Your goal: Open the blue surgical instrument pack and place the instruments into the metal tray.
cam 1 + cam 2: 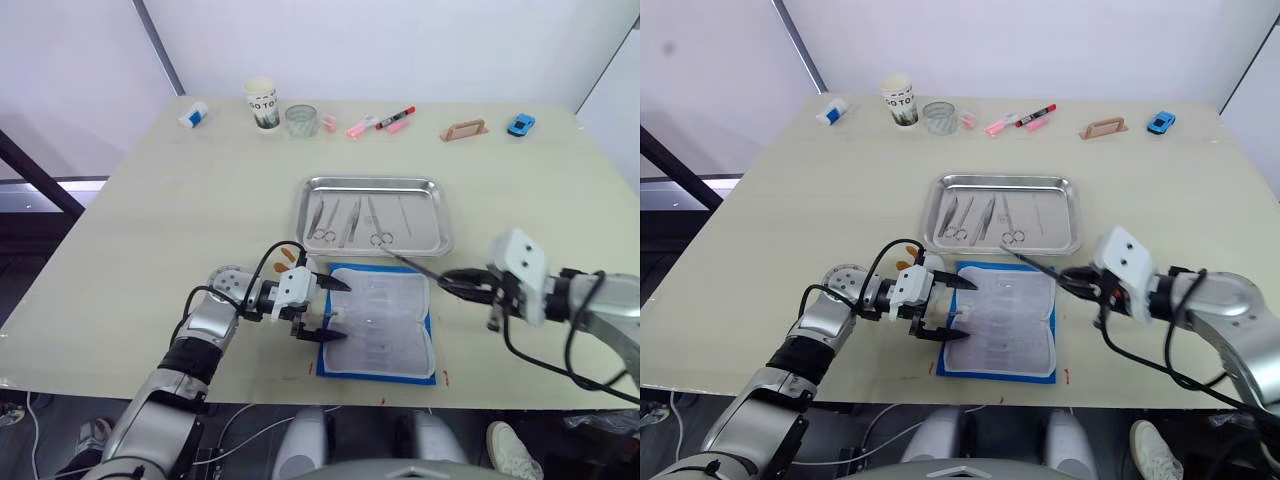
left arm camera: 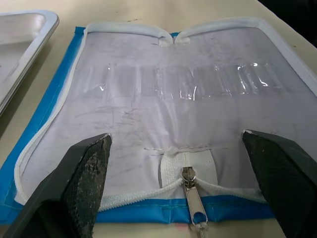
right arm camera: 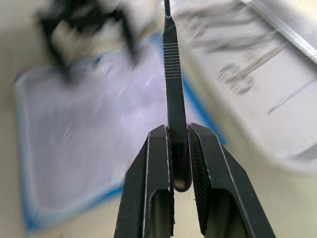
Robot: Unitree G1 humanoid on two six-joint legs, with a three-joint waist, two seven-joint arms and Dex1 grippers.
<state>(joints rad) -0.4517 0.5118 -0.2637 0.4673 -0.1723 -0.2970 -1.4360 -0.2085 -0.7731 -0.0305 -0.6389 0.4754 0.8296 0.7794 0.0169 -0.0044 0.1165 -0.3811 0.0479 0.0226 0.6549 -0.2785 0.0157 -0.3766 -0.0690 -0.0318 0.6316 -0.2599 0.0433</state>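
Blue surgical instrument pack (image 1: 381, 322) lies open flat at the desk's near edge, just in front of the metal tray (image 1: 437, 215), loops looking empty. Right gripper (image 3: 178, 136) is clamped on a slim steel instrument (image 3: 173, 84), likely the last. Left gripper (image 1: 327, 310), jaws wide, holds nothing at the pack's left edge. Next: carry over the tray rim, release

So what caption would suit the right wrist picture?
Right gripper pinching a slim steel instrument above the open blue pack, beside the tray.
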